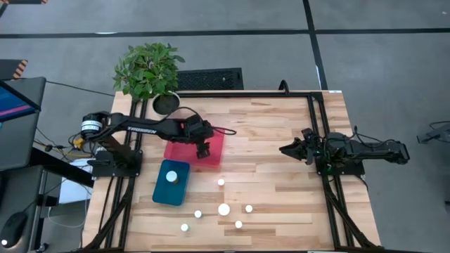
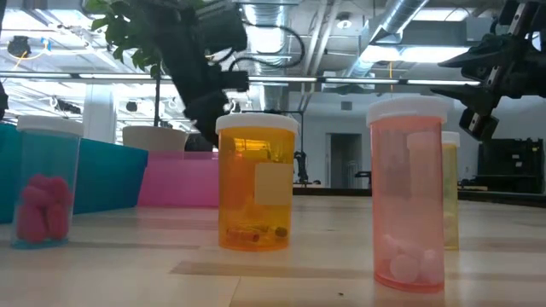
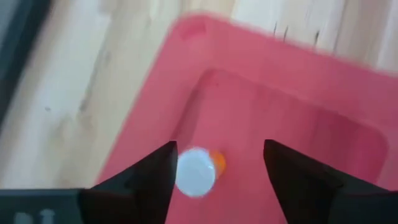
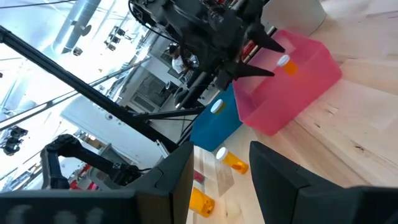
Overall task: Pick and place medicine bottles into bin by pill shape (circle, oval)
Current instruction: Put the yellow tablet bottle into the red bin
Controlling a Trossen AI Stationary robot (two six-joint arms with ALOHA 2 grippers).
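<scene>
Hovering above the pink bin (image 1: 211, 144), your left end effector (image 1: 203, 149) has its fingers spread apart and grasps nothing. The left wrist view shows why you can read this as a drop-off step: directly below the parted fingers (image 3: 149, 180) an orange bottle with a white cap (image 3: 198, 172) lies on the floor of the bin, clear of both fingers. That bottle looks delivered, so judge this placement as finished.

Your next move calls for lifting straight up out of the bin, then swinging outward to the loose bottles (image 1: 223, 209) standing on the table (image 1: 281, 140), well apart from the end effector on the side away from the plant (image 1: 148, 69). Six white caps show there in the high view. Beside the pink bin, the blue bin (image 1: 163, 192) already holds one white-capped bottle (image 1: 171, 177).

Your right end effector (image 1: 287, 149) waits at the far side of the table, fingers parted and empty.

Only the wrist views let you see the bottle inside the pink bin; from overhead the arm covers it. Only the low view shows contents: an orange bottle (image 2: 256, 181) close by, a pink bottle (image 2: 408, 194) with roundish white pills at its bottom, and a blue bottle (image 2: 49, 180) with pink pills. You need that view to sort by shape, though the orange bottle's pills are hard to make out.
</scene>
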